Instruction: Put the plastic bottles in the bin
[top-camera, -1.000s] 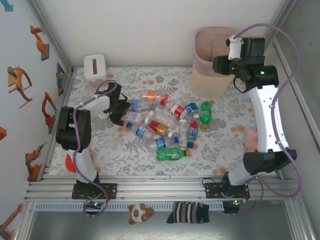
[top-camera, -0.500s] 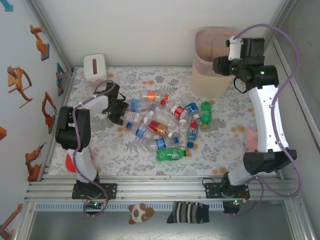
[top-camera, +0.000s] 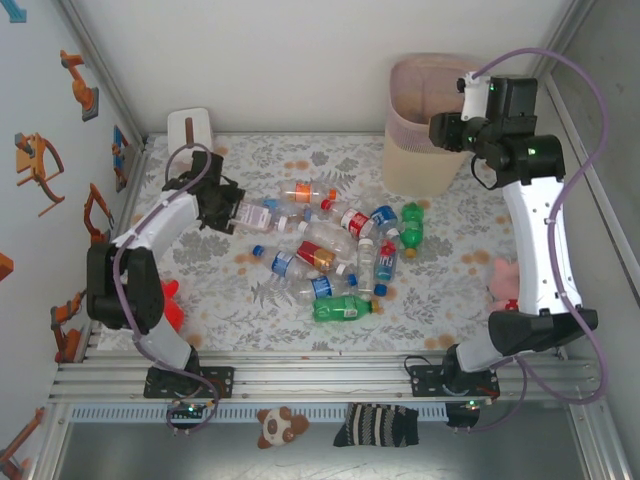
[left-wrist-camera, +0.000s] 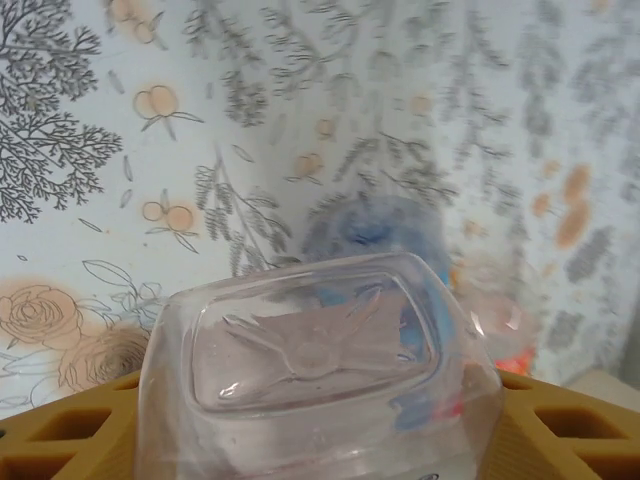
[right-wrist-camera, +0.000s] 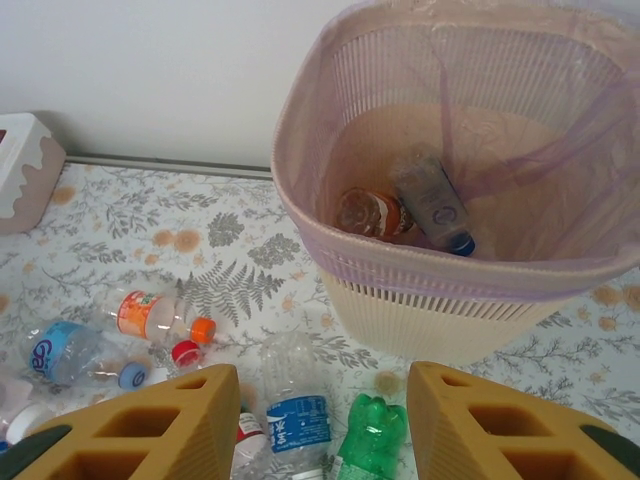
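Note:
My left gripper is shut on a clear plastic bottle and holds it off the table, left of the pile. In the left wrist view the bottle's square base sits between my tan fingers. Several more plastic bottles lie in a heap mid-table, among them green ones. The beige-pink bin stands at the back right. My right gripper hovers open over its near rim, nothing between the fingers. Two bottles lie inside the bin.
A white tissue box stands in the back left corner, just behind the left arm. A red object lies by the left arm's base and a pink toy by the right arm. Walls close in the left, back and right sides.
The left gripper has closed on the clear bottle and drawn it up and back to the left, away from the pile. The right arm has barely moved.

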